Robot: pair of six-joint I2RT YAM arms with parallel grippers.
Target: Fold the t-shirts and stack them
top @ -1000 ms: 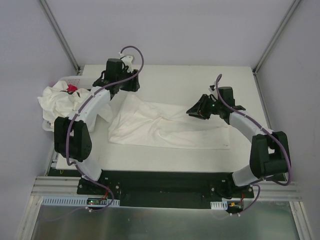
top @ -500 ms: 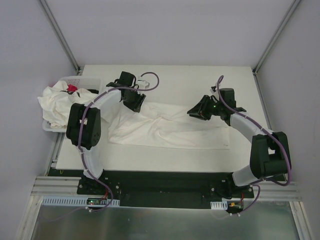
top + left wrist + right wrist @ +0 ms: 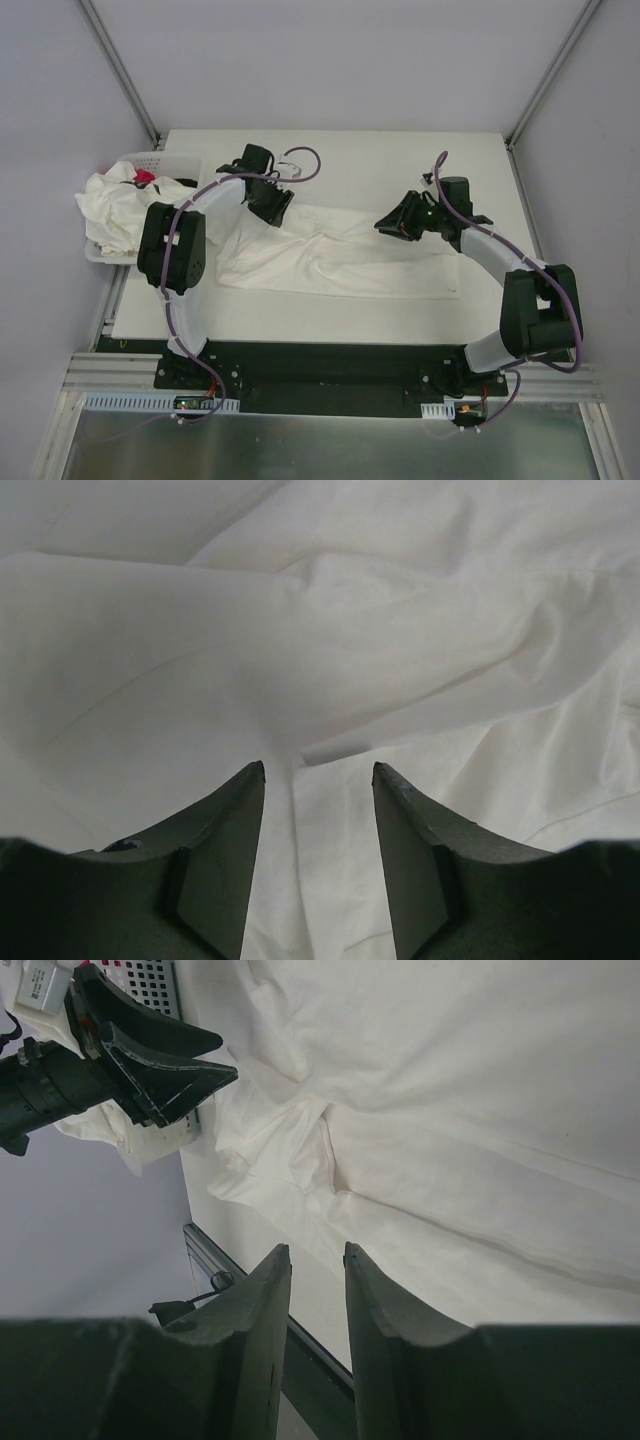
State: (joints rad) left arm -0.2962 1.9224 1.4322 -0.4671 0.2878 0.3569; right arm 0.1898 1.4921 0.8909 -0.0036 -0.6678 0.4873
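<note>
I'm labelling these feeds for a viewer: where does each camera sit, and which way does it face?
Top external: above and behind the robot, looking down on the table; both arms, left hand, right hand show.
Left wrist: close over the spread t-shirt; own fingers show.
Right wrist: looking leftward across that t-shirt; own fingers show.
Shared: top and right wrist both show the left hand and basket.

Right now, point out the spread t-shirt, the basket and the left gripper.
spread t-shirt (image 3: 340, 262), top external view, its middle.
basket (image 3: 155, 160), top external view, far rim.
left gripper (image 3: 318, 770), left wrist view, between its fingertips.
</note>
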